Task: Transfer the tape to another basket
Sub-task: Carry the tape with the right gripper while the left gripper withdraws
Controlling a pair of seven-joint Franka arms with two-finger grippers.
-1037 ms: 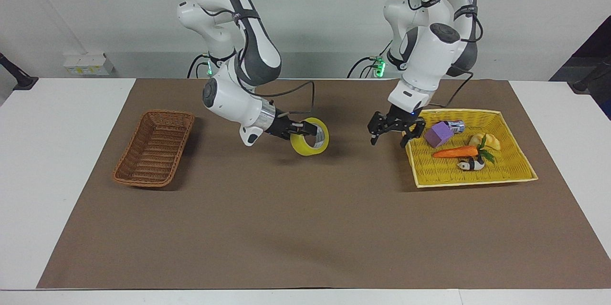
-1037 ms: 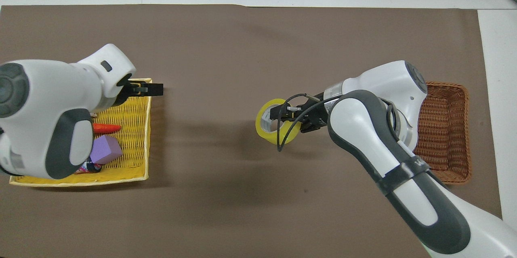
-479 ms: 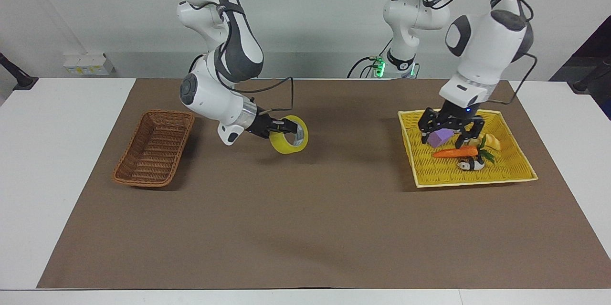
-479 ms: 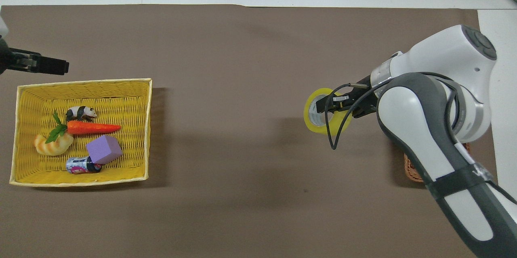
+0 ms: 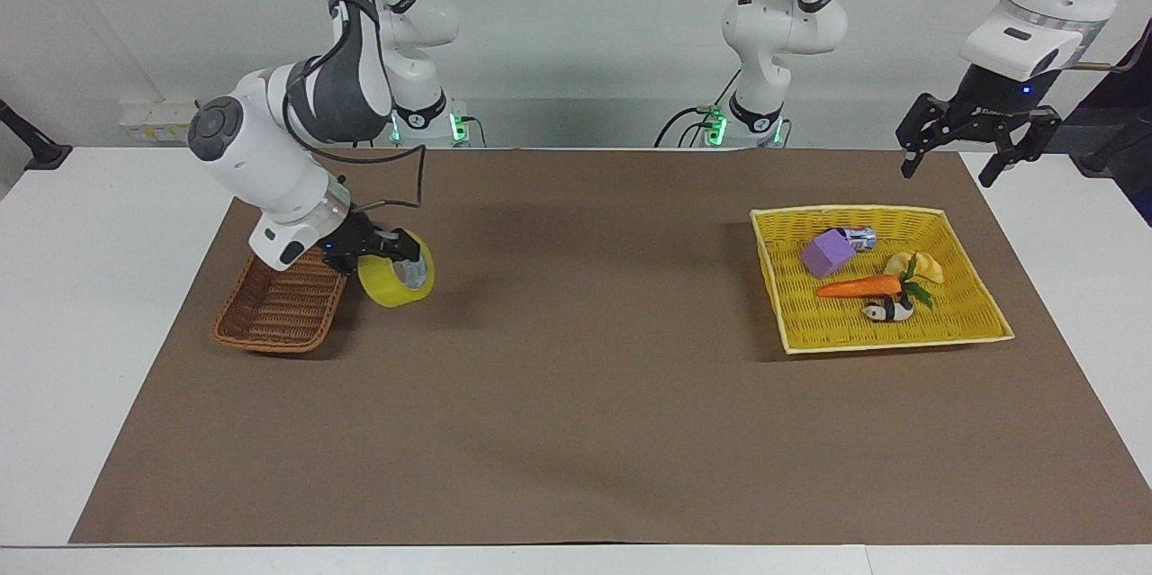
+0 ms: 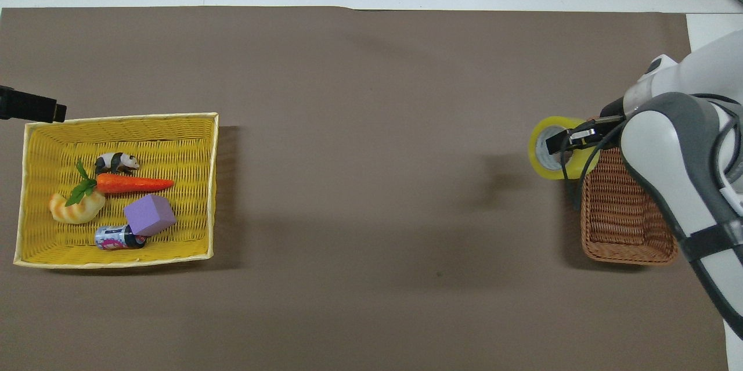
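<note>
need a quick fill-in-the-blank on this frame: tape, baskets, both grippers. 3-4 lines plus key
1. The right gripper is shut on the ____.
2. The tape hangs in the air beside the dark brown ____, not yet inside it.
3. The left gripper is up past the yellow tray, its fingers ____.
4. The purple block lies in the yellow ____.

Missing words: tape; basket; open; tray

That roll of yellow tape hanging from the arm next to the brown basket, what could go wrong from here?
1. The tape hangs over the mat beside the wicker basket, not over it; released now, it would likely land outside and roll.
2. The right tool grips only the roll's wall, so it might slip.
3. Carried low, the roll may bump the basket's rim.
</note>
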